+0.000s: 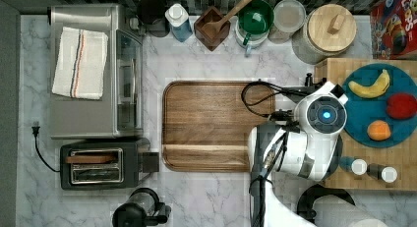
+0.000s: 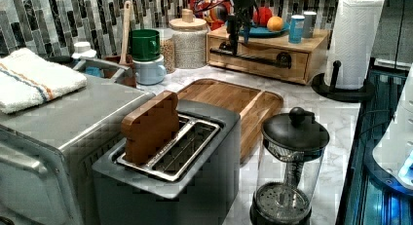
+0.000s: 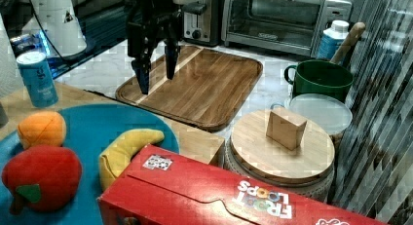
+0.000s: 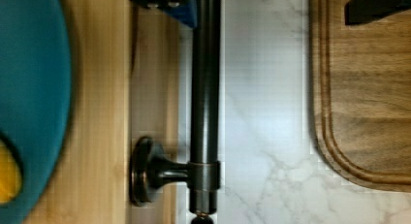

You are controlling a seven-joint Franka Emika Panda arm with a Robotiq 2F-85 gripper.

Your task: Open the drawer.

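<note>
In the top view, the arm's white body hides the drawer front along the butcher-block unit [image 1: 334, 70]. At the wrist view's upper edge, the drawer's black bar handle [image 4: 204, 88] runs out of frame, one blue-padded fingertip [image 4: 181, 8] is cropped, and the teal plate [image 4: 29, 88] is blurred.

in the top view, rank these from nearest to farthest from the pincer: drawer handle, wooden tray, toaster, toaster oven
The pincer itself sits hidden under the arm's wrist, above the drawer's edge.
1. Drawer handle: directly below, per the wrist view.
2. Wooden tray: just to the top view's left.
3. Toaster: farther left, lower.
4. Toaster oven: farther left, upper. Toaster and toaster oven are too close to call.
</note>
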